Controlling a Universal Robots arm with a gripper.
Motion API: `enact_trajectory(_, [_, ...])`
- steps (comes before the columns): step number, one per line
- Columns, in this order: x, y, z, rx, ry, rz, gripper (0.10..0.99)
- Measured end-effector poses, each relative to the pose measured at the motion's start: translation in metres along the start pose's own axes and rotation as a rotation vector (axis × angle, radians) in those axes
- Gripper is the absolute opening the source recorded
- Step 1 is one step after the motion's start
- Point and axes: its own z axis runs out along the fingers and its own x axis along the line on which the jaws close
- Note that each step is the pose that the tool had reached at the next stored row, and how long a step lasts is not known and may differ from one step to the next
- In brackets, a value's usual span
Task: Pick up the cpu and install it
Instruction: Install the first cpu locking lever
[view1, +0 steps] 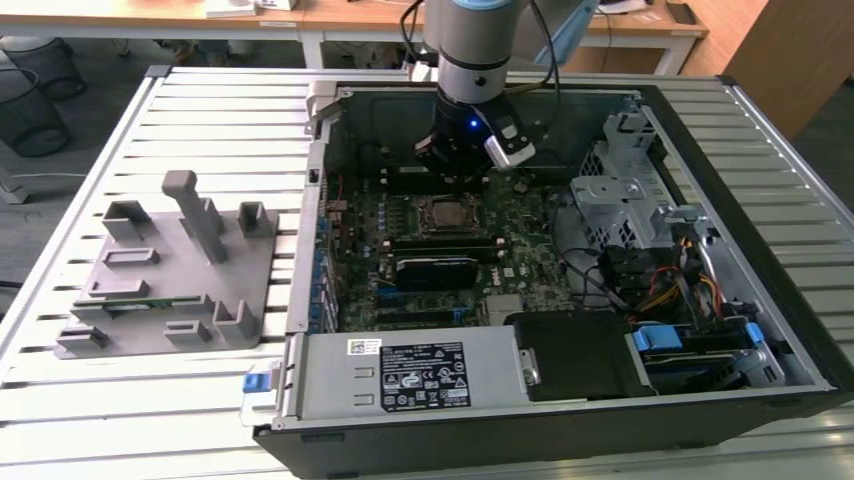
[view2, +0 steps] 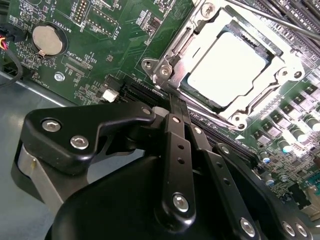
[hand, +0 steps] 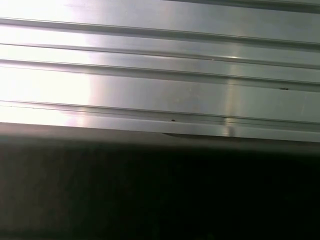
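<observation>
Jaws shut and empty, poised inside open computer case just above motherboard, with cpu seated flat in black-framed socket close beyond the linkage, and grey fixture block well apart on slatted worktop.

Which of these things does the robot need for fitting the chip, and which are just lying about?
Part of the job:
chip, sitting in its socket
hand, above the board

Lying about:
grey stand
coin battery
</observation>
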Motion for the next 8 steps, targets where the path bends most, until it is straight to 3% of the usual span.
enact_trajectory(8, [-0.0001, 0.0003, -0.0033, 0.000, -0.0002, 0.000, 0.106])
